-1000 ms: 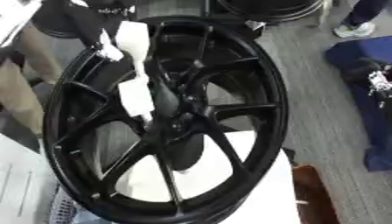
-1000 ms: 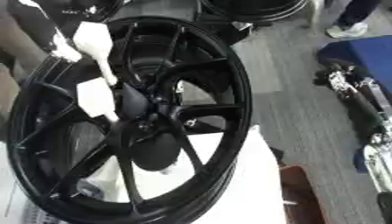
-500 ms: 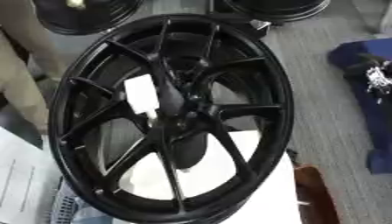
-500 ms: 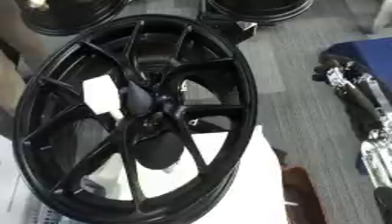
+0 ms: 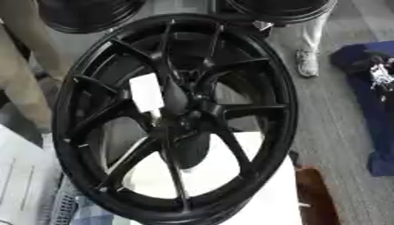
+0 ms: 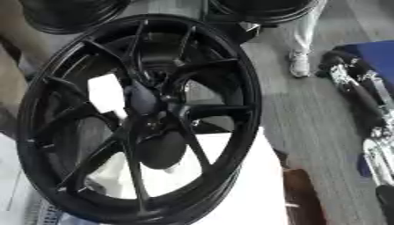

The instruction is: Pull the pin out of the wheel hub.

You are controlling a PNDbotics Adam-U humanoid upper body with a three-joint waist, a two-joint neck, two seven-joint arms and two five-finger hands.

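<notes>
The black wheel (image 5: 173, 118) stands tilted on the white counter (image 5: 265, 193), its hub (image 5: 188, 112) at the centre where the spokes meet; a white piece (image 5: 146, 92) sits just beside the hub, perhaps the pin, though I cannot tell; only part of the right hand shows, at the right edge, so whether the fingers are spread or pinching is unknown; a blind reach may knock the leaning wheel over.

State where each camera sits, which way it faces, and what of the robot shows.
Left eye view: in the head, looking down at the black wheel; part of the right hand shows at the right edge.
Right eye view: beside it, facing the same way; a silver-jointed arm shows at the right edge.
Shared: the wheel, the white piece by its hub, a white surface beneath.
</notes>
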